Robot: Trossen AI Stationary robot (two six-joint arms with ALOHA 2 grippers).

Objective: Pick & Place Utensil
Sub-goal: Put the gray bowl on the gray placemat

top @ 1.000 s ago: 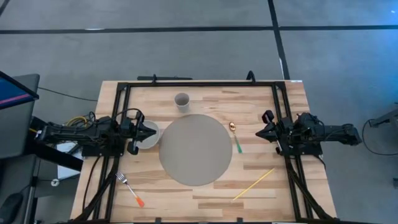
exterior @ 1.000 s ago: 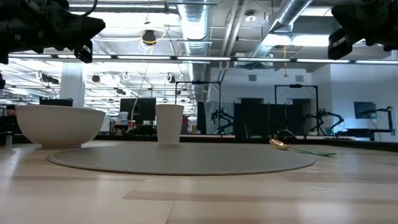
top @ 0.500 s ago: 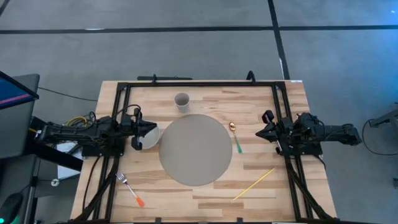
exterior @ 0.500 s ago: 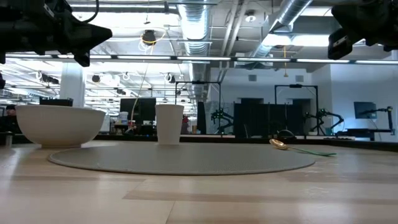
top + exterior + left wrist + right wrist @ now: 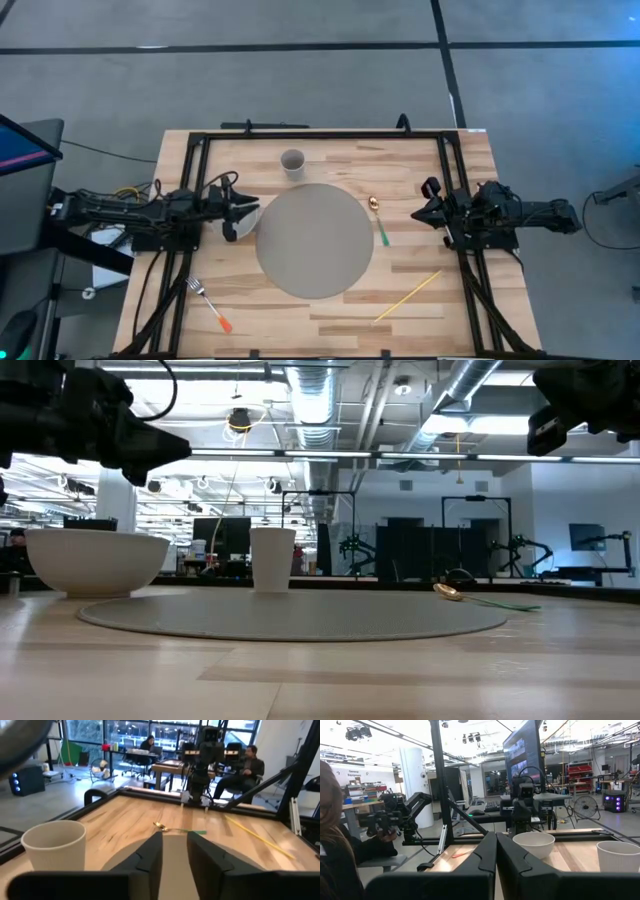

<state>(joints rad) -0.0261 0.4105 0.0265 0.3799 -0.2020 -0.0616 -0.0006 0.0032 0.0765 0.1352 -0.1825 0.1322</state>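
A pale wooden bench (image 5: 330, 320) framed by black rails carries everything, with an open workshop visible beyond it, and as far as the pictures show the task has barely begun: every utensil lies on the wood and neither arm holds anything. Farthest left, the fork (image 5: 208, 304) with its orange handle rests near the front corner, well apart from any arm. Above it the left pincer (image 5: 246, 211) hovers over the white bowl (image 5: 97, 561), at the edge of the round grey mat (image 5: 314, 240); its wrist view shows the fingers (image 5: 148, 856) parted by a narrow gap with nothing between them. A white cup (image 5: 292, 162) stands just behind the mat. Right of the mat lies the spoon (image 5: 378, 220), gold bowl and green handle, and nearer the front the thin yellow chopstick (image 5: 408, 295) lies aslant. At the right edge the right pincer (image 5: 418, 213) waits above the bench, its fingers (image 5: 485, 855) almost together and empty. Judging from this, choosing a utensil, grasping it, carrying it and setting it down all remain to be done; the place it is meant for cannot be told.
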